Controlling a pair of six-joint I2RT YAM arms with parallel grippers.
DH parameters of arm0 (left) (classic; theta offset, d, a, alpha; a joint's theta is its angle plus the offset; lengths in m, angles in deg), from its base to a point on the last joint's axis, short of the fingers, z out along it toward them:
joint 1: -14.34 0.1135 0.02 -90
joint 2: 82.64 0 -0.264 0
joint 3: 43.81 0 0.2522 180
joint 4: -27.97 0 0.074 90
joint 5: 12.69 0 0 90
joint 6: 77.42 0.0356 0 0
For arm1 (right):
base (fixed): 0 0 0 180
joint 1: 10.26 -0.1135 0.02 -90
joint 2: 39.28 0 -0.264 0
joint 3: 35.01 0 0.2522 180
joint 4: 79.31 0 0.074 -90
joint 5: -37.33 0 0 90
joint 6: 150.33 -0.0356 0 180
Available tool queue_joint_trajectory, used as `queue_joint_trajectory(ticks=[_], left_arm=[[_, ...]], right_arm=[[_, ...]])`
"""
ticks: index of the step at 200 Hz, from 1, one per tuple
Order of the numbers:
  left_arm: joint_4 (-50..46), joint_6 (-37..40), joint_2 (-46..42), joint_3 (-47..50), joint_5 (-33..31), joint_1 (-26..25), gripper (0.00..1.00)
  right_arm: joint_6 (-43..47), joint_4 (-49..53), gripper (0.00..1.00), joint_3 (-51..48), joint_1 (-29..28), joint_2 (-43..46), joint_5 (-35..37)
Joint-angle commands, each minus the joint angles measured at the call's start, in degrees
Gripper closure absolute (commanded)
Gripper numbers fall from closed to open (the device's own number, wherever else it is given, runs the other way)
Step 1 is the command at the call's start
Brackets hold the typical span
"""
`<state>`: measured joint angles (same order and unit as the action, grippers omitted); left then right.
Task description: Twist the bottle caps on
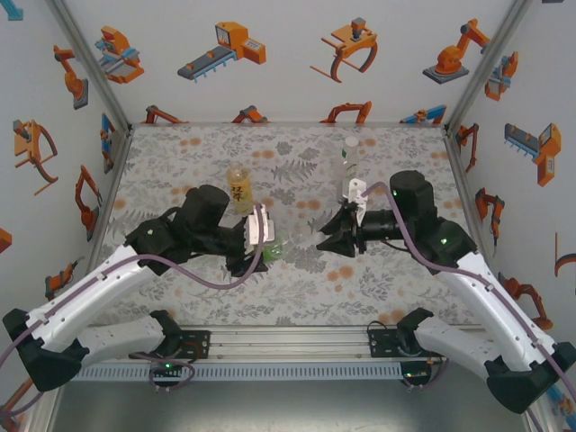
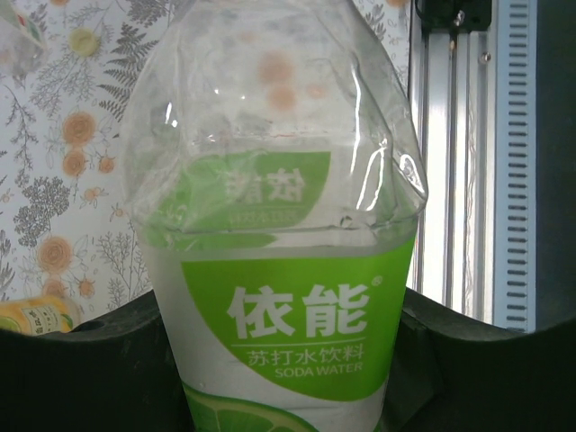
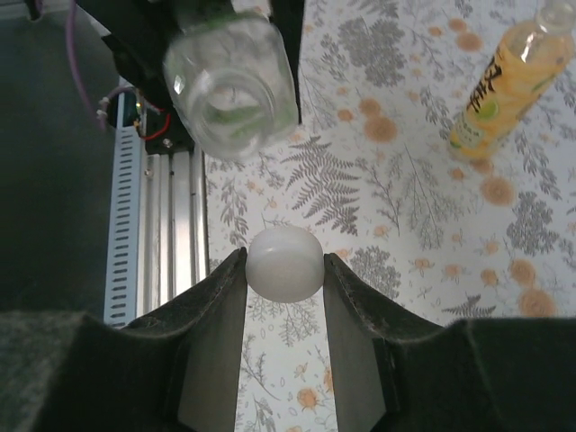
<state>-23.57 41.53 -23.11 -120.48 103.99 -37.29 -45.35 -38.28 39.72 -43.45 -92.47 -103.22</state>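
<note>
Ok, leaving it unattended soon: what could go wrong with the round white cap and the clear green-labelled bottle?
The round white plastic cap is pinched only at the tips of the right gripper, so it may slip when twisted. In the right wrist view the open mouth of the clear green-labelled plastic bottle lies off to one side of the cap, so threading could start crooked. The left gripper clamps thin, dented walls that might buckle.

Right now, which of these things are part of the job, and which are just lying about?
Part of the job: green-label bottle, held in the left gripper; white cap, held in the right gripper; amber bottle; clear bottle.
Just there: flowered table cover; robot stickers on the walls; metal rail.
</note>
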Motion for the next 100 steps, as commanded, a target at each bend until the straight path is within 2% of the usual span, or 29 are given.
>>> queue_joint_trajectory(ticks=[1, 100], left_arm=[[-3.76, 3.3, 1.09, -2.33, -1.8, -1.4, 0.96], [-2.93, 3.42, 2.92, -3.29, -0.8, -2.85, 0.96]], right_arm=[[2.01, -3.97, 0.98, 2.09, 0.06, 0.96, -6.34], [-1.01, -7.18, 0.98, 2.45, -1.77, -0.31, -8.02]])
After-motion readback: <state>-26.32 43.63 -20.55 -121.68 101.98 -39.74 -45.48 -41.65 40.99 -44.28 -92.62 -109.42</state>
